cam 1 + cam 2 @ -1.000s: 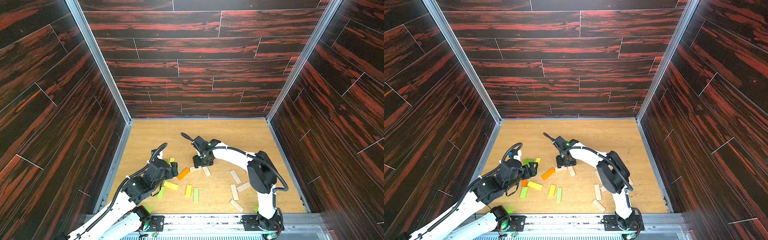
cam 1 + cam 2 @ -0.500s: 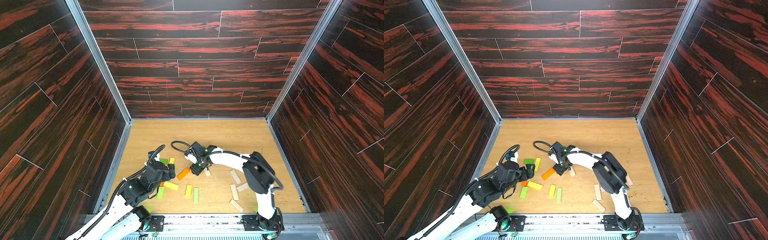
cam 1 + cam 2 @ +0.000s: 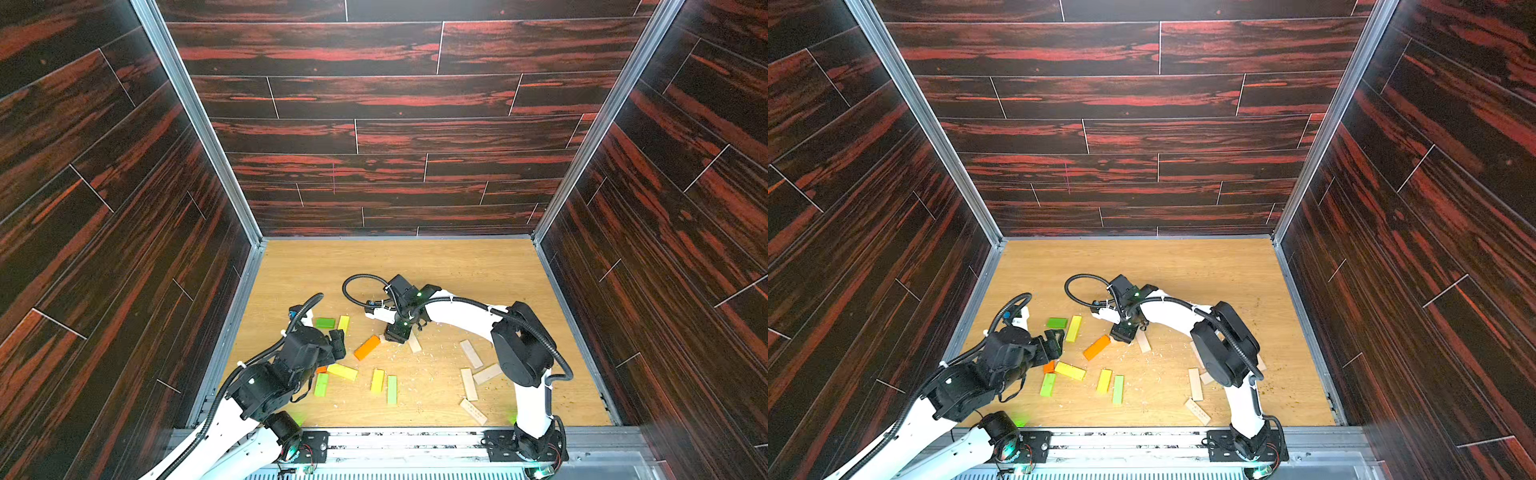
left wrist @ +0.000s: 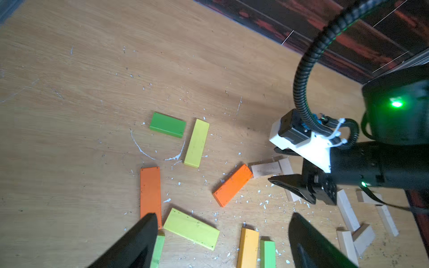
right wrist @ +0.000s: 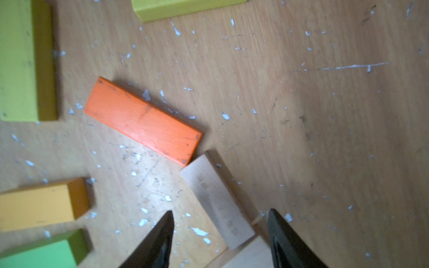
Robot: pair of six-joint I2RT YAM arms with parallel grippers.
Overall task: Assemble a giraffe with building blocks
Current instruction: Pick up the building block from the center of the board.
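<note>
My right pincer (image 5: 220, 211) hangs low over the surface (image 5: 325, 116), jaws parted and empty. The pale plank (image 5: 216, 201) that I judge to be my next piece lies flat right beneath the gap. What matters is its long axis, which runs slantwise to the line between my fingertips. One end sits just beside a corner of the orange plank (image 5: 142, 120). The other end reaches toward one finger (image 5: 285, 239) and meets a second pale plank (image 5: 246, 257); the view is blurred there, so I cannot tell whether it rests on it or only lies beside it. I think a wrist turn should come before closing, to pinch across the narrow width. My left pincer (image 4: 222, 241), wide open and empty over the painted planks (image 4: 191, 228), is the farther one.
</note>
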